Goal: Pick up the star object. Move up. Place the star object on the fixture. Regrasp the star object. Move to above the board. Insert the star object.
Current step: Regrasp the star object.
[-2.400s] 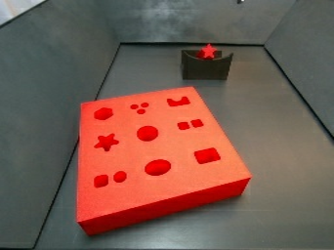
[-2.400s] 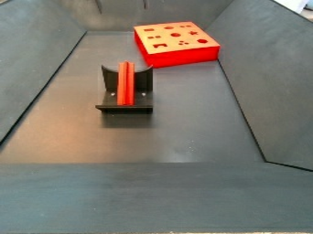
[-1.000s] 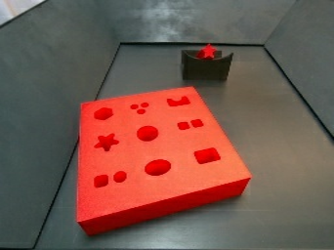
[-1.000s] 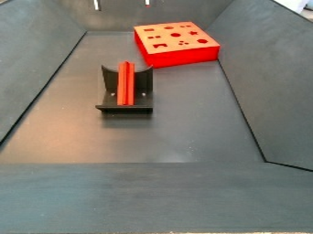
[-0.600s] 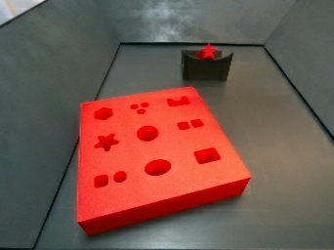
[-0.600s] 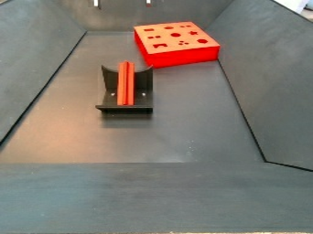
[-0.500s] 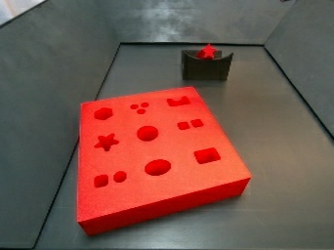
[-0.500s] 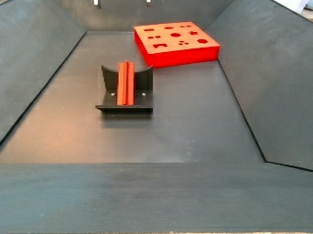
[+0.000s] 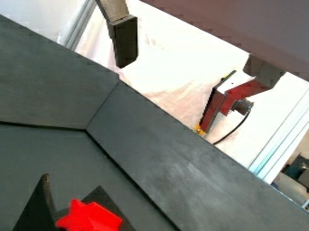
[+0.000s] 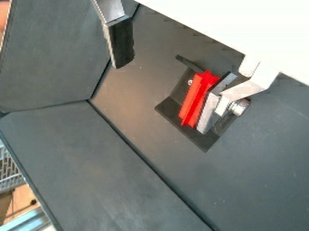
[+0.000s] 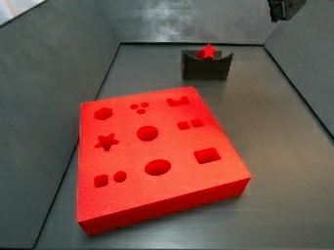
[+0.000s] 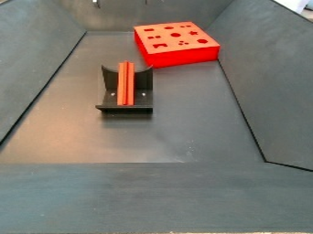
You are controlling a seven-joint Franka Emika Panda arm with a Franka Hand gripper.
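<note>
So the star object (image 12: 124,81) already lies in the notch of the fixture (image 12: 124,101), well apart from the board (image 11: 156,156). High above them, the gripper (image 10: 182,59) hangs spread wide with nothing between its fingers (image 10: 119,41) (only its tip shows in a side view). Picking and placing look done; regrasping, carrying over the board and inserting remain.

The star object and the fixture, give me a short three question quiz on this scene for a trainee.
1. True or false: the star object lies in the fixture.
2. Which is the hand holding? A) the star object B) nothing
3. Fill in: in a side view, the hand shows at the top edge, above the ____ end of the bin, away from the board.

Key: 1 true; 2 B, fingers apart and empty; 3 fixture.
</note>
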